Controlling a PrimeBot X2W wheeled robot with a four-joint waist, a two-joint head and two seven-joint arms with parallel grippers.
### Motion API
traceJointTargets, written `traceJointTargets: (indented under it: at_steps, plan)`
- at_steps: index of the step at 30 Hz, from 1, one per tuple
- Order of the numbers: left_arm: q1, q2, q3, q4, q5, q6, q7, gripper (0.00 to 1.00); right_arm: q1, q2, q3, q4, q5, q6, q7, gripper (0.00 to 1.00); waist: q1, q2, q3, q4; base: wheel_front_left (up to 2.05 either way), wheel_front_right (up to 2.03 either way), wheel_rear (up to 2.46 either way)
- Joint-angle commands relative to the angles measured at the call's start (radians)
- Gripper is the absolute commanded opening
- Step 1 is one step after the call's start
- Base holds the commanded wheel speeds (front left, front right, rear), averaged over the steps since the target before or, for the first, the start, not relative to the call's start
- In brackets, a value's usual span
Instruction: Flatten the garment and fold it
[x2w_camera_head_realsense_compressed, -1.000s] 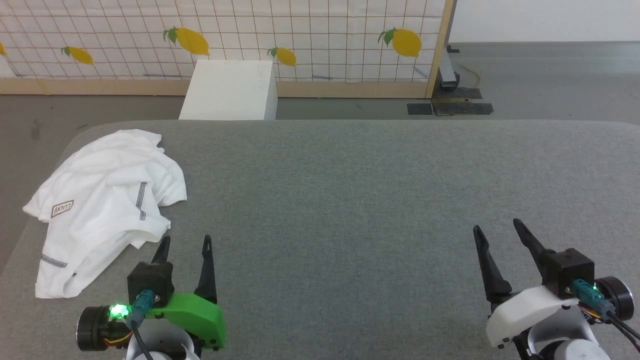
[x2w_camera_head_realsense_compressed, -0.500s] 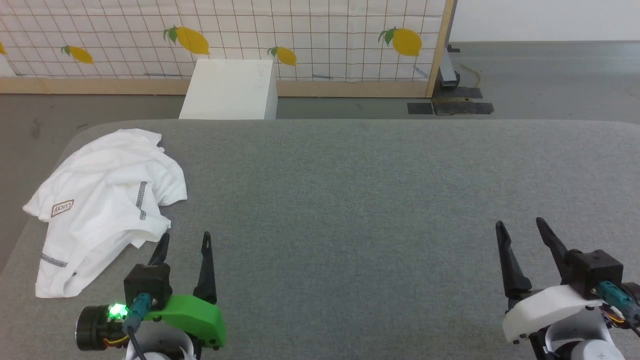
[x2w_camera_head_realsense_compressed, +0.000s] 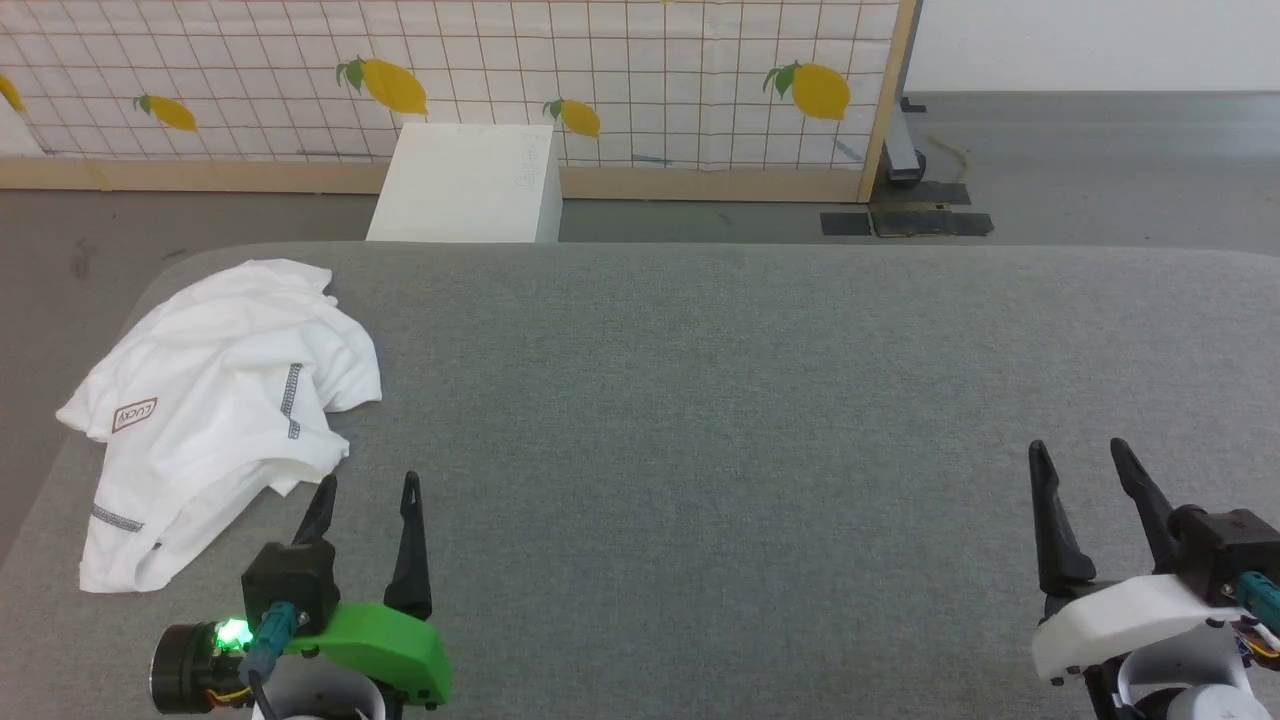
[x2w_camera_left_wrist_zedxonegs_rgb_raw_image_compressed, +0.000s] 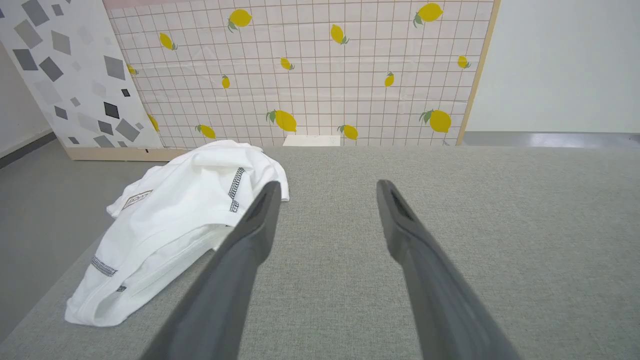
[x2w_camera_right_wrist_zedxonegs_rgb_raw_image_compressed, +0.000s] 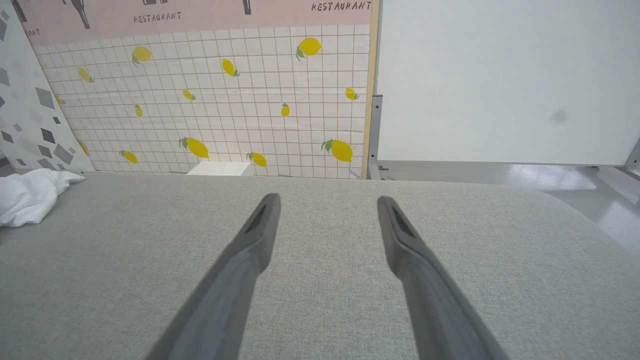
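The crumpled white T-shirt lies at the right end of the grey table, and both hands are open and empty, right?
Not quite: the T-shirt lies at the left end of the table, as the head view shows. The left hand and right hand are open and empty.

One crumpled white fabric T-shirt (x2w_camera_head_realsense_compressed: 215, 390), one rigid white box (x2w_camera_head_realsense_compressed: 465, 185), one grey cloth counter (x2w_camera_head_realsense_compressed: 750, 400) and two dark-fingered tools are showing: left tool (x2w_camera_head_realsense_compressed: 369, 480), right tool (x2w_camera_head_realsense_compressed: 1079, 446).

We see bright, even light everywhere. Shadows are soft and faint, just a thin one under the shirt (x2w_camera_head_realsense_compressed: 220, 400). The floor (x2w_camera_right_wrist_zedxonegs_rgb_raw_image_compressed: 550, 175) shines a bit. Our wrist pictures bend at the edges, and the near fingers (x2w_camera_left_wrist_zedxonegs_rgb_raw_image_compressed: 225, 280) look blurry.
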Motion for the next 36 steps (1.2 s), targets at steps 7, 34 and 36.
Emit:
traceJointTargets:
  at_steps: [7, 34, 36]
  plan:
    - [0.017, -0.002, 0.003, -0.008, -0.016, -0.002, -0.024, 1.0, 0.014, 0.001, -0.019, 0.006, 0.021, -0.001, -0.024, 1.0, 0.0, 0.0, -0.005, 0.019, 0.0, 0.0, 0.0]
    - [0.048, -0.003, 0.017, -0.032, -0.054, -0.001, -0.081, 1.0, 0.028, 0.001, -0.077, 0.017, 0.056, -0.001, -0.081, 1.0, 0.0, 0.0, 0.0, 0.177, 0.0, 0.0, 0.0]
    - [0.051, -0.003, 0.017, -0.033, -0.058, -0.001, -0.085, 1.0, 0.029, 0.001, -0.081, 0.018, 0.057, -0.001, -0.085, 1.0, 0.0, 0.0, -0.001, 0.19, 0.0, 0.0, 0.0]
